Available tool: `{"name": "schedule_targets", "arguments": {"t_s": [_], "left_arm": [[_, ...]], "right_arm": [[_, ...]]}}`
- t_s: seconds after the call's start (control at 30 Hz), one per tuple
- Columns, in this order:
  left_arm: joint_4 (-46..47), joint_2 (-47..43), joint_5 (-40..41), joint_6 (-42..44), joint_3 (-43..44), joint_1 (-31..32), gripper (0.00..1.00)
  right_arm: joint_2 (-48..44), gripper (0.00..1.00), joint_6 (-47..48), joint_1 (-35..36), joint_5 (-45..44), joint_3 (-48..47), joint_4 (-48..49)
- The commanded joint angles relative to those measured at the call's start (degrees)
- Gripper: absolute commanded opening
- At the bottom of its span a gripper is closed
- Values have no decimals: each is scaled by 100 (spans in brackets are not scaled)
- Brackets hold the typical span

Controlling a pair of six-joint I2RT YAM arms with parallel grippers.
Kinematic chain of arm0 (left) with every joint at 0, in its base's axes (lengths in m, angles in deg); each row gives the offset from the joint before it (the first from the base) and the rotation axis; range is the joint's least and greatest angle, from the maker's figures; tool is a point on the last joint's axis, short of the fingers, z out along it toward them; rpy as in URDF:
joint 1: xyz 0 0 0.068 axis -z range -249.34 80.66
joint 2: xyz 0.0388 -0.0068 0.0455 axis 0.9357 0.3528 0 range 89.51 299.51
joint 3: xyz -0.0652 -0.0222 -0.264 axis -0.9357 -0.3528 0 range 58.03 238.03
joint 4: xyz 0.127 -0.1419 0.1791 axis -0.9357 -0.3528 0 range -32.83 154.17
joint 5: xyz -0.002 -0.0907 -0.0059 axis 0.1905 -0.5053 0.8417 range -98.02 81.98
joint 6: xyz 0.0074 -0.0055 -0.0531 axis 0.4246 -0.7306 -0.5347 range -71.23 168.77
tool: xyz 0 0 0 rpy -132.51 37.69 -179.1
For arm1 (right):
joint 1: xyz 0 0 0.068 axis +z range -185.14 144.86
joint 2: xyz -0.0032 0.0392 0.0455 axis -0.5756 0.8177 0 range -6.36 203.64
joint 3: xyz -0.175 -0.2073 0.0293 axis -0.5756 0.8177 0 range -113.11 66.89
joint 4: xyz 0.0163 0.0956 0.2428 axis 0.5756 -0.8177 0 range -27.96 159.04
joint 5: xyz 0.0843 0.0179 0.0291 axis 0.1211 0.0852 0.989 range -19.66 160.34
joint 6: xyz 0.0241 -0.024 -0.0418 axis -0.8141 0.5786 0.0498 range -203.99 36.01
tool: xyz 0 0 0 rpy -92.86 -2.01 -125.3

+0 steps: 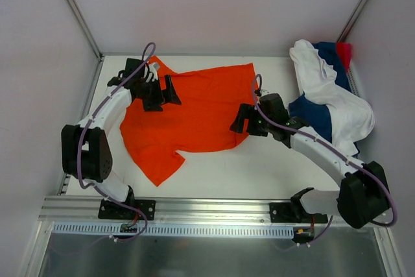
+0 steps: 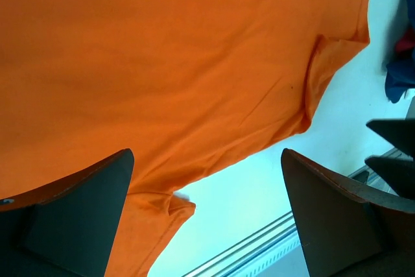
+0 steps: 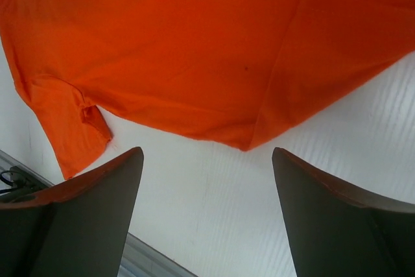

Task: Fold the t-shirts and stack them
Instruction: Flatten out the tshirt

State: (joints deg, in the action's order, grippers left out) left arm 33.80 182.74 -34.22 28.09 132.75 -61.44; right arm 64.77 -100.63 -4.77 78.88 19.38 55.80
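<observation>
The orange shirt (image 1: 194, 111) lies spread flat on the white counter (image 1: 259, 167), left of centre in the top view and apart from the other shirts. Its collar end points to 9 o'clock. One sleeve (image 1: 159, 163) reaches toward 7 o'clock, and the body stretches toward 3 o'clock. The cloth is mostly smooth, with slight creases.

The left arm (image 1: 107, 111) curves in from 8 o'clock. The left jaws sit over the shirt's 10 o'clock part. They stand wide open and hold nothing. The left wrist view shows both fingers (image 2: 78, 218) framing orange cloth and a strip of bare counter. The tips do not touch the cloth.

The right arm (image 1: 324, 154) reaches in from 5 o'clock. The right jaws are at the shirt's 3 o'clock edge, by its near corner. They too are spread wide and grip nothing. In the right wrist view the fingers (image 3: 84, 218) frame bare counter, with the shirt's edge just beyond them and the sleeve at that view's 8 o'clock.

At 2 o'clock on the counter the other shirts lie in a loose heap. The white shirt (image 1: 337, 98) is draped over the navy shirt (image 1: 314, 115), and a bit of the red-pink shirt (image 1: 344, 50) shows at the far corner. None of them is folded.
</observation>
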Motion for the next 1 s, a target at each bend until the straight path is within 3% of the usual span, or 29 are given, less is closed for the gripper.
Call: {"name": "schedule_targets", "arguments": {"t_s": [0.0, 0.2, 0.5, 0.67, 0.97], "left_arm": [[584, -787, -52, -190, -404, 220, 99], [1217, -2219, 53, -365, -2072, 238, 99], [1806, -3538, -245, -550, -3155, 247, 99], [1991, -3777, -316, -542, -3227, 238, 99], [2333, -3496, -465, -708, -3455, 247, 99]], "right_arm": [[330, 84, 99, -136, 342, -601, 647], [1191, 82, 425, -304, 175, -1023, 655], [2491, 81, 575, -348, -519, -1603, 831], [2888, 81, 513, -383, -1195, -1806, 787], [3126, 78, 522, -479, -1328, -1771, 805]]}}
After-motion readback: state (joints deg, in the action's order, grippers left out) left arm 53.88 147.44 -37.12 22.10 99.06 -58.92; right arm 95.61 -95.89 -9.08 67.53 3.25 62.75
